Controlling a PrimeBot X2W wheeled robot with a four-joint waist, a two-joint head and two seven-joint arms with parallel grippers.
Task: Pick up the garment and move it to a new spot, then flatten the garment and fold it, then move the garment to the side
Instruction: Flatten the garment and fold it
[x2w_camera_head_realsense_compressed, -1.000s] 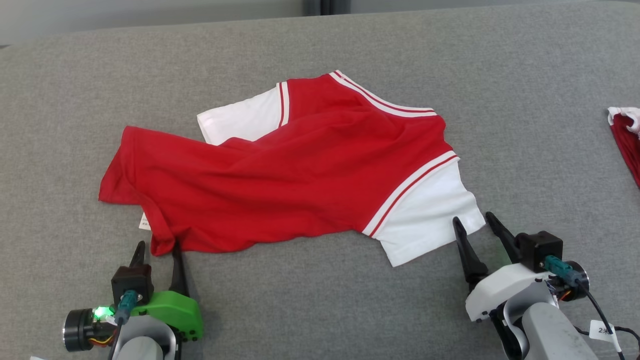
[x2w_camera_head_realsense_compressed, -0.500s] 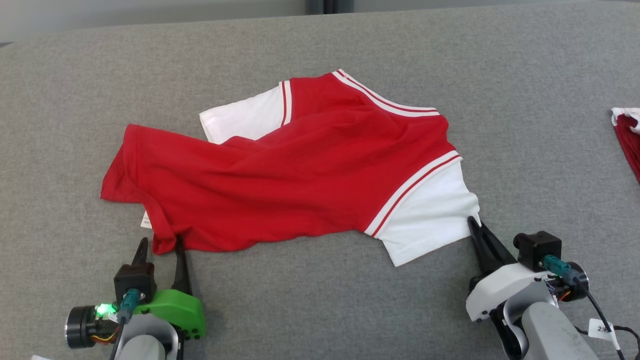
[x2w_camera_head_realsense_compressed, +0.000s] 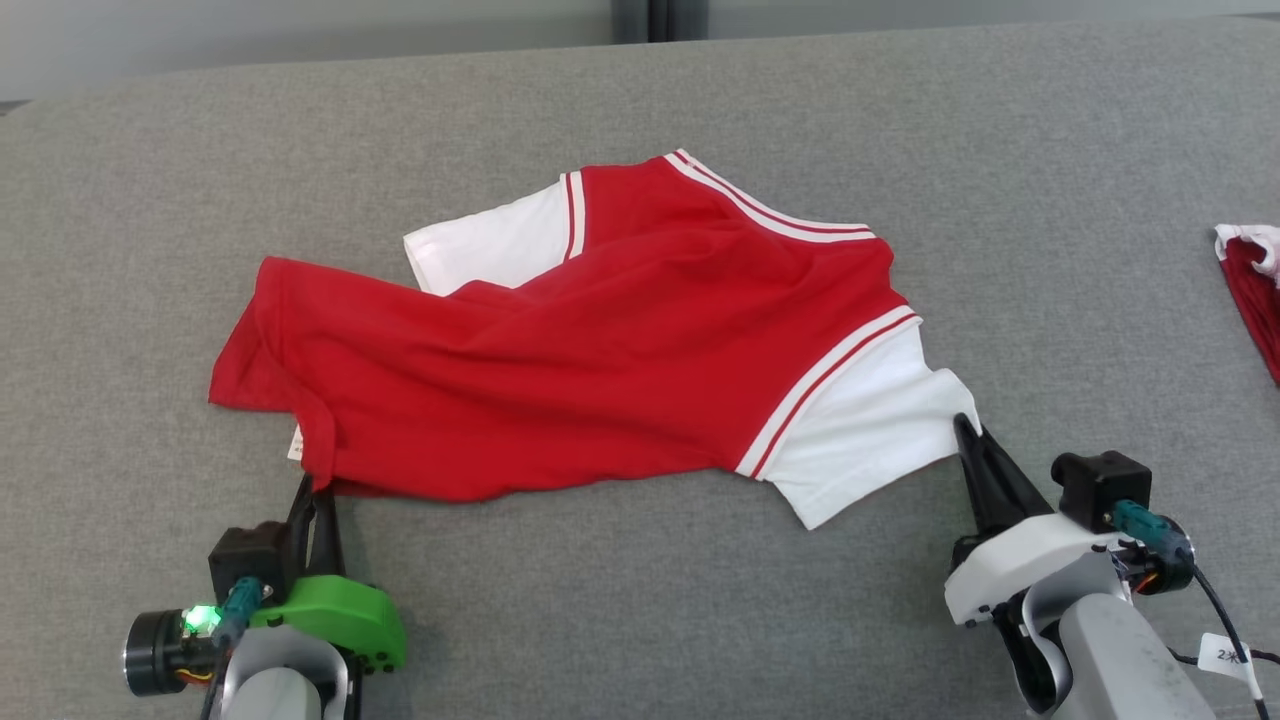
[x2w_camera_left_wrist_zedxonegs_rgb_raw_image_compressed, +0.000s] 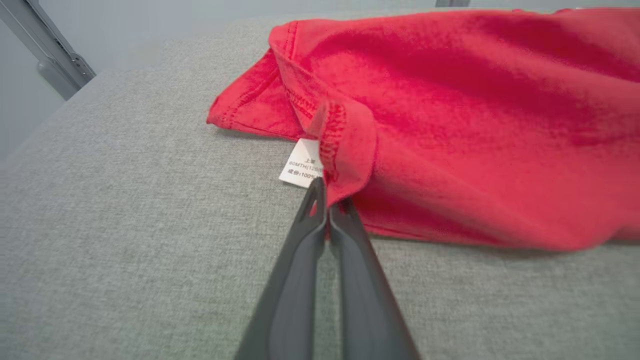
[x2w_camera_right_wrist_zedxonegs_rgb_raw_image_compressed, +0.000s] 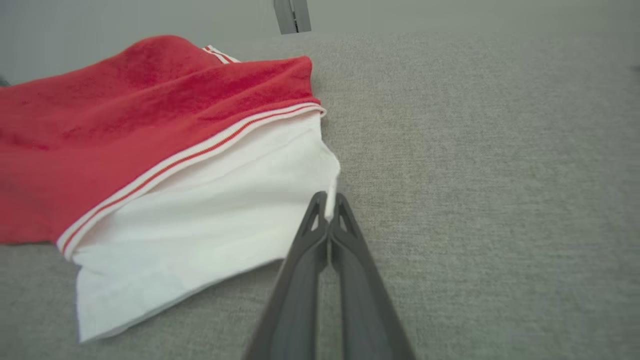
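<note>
Garment (x2w_camera_head_realsense_compressed: 600, 370) check-in: it's red with white sleeves, lying rumpled and partly doubled over itself in the middle of the grey cloth-covered table (x2w_camera_head_realsense_compressed: 640, 620).

Starting at the business end, our left end effector (x2w_camera_left_wrist_zedxonegs_rgb_raw_image_compressed: 327, 192) has its two fingers pinched tight on the near red hem corner, right beside the white care label (x2w_camera_left_wrist_zedxonegs_rgb_raw_image_compressed: 302, 162). That corner is bunched into a little fold above the tips. Our right end effector (x2w_camera_right_wrist_zedxonegs_rgb_raw_image_compressed: 328, 200) is clamped on the outer edge of the near white sleeve (x2w_camera_right_wrist_zedxonegs_rgb_raw_image_compressed: 210, 220), with only a thin sliver of fabric between the tips.

We reckon this thing is light, soft and floppy, so it'll sag in the middle and drag on the table if we lift by these two points. Corners and edges are the right places to grab, and spreading the two grips apart should pull out most of the wrinkles. The sleeve pinch looks shallow though, so it could slip out.

Off at the right edge there's another red-and-white cloth (x2w_camera_head_realsense_compressed: 1250, 290), well apart from ours.
</note>
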